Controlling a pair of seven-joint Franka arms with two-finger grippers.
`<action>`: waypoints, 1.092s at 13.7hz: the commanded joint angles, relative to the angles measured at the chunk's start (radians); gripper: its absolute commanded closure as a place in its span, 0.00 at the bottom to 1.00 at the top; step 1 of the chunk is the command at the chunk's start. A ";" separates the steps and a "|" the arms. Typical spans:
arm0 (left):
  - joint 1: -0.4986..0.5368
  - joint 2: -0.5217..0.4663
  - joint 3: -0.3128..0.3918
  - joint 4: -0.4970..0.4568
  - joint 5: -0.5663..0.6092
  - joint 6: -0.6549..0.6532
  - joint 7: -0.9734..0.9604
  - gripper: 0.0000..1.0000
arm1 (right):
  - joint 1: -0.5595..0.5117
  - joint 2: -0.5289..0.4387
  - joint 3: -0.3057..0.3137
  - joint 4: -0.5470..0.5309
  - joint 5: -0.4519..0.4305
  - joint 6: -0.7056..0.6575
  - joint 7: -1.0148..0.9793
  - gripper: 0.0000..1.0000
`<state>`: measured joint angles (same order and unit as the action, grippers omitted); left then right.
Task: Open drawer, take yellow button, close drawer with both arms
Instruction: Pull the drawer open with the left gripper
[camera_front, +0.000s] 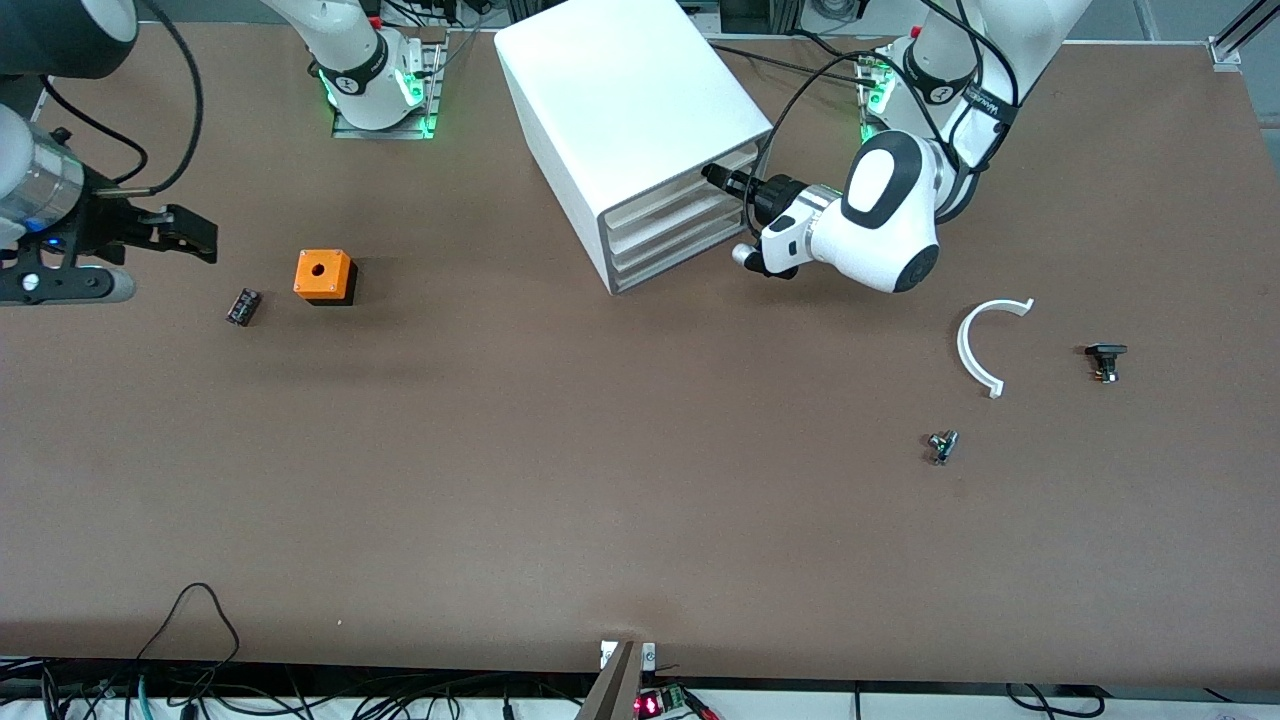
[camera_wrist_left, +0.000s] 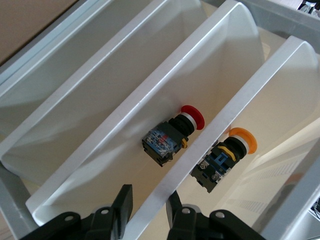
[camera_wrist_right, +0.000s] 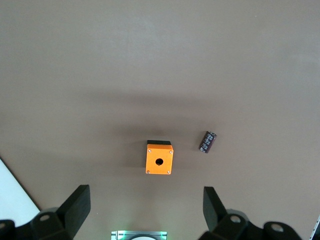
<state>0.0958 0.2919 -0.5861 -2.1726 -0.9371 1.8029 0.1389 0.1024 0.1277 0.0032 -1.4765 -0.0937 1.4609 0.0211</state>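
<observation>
front view, cabinet: one white four-drawer cabinet (camera_front: 630, 130), its fronts turned toward the left arm's end of the table
front view, left gripper: the left gripper (camera_front: 722, 180) is at the cabinet's drawer fronts, at the upper lips; its claw cannot be judged from here
front view, right gripper: the right gripper (camera_front: 185, 232) waits over bare table at the right arm's end, not far from an orange cube with a hole (camera_front: 324, 276)
front view, loose parts: one orange cube, one small dark cylinder (camera_front: 242, 306) beside it, one white curved clip (camera_front: 985, 342), two small dark parts (camera_front: 1105, 360) (camera_front: 941, 446) toward the left arm's end
left wrist view, drawer: the drawer (camera_wrist_left: 280, 95) holding the button (camera_wrist_left: 225, 157) looks slightly out; its front lip runs between the fingers (camera_wrist_left: 122, 207), one finger on each side, already pinched
left wrist view, count: four drawer lips, two push-buttons: one orange-yellow capped, one red-capped button (camera_wrist_left: 172, 135) in the neighbouring drawer
right wrist view, claw: spread wide, empty, above the cube and the cylinder
step: opening the drawer, as I judge it
next move: likely pull the pinched lip straight out, so the right arm can reach the button
</observation>
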 joint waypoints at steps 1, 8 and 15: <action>0.036 -0.020 0.081 0.016 0.027 0.024 0.002 1.00 | -0.006 -0.003 -0.003 -0.001 -0.003 0.006 -0.015 0.00; 0.045 -0.022 0.186 0.082 0.069 0.210 0.007 0.00 | 0.042 -0.002 0.011 0.001 -0.008 0.006 0.000 0.00; 0.134 -0.144 0.282 0.148 0.080 0.211 0.001 0.00 | 0.048 0.001 0.012 -0.001 0.002 0.036 0.000 0.00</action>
<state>0.1959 0.2344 -0.3666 -2.0241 -0.8888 2.0309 0.1615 0.1465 0.1321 0.0114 -1.4766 -0.0934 1.4870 0.0227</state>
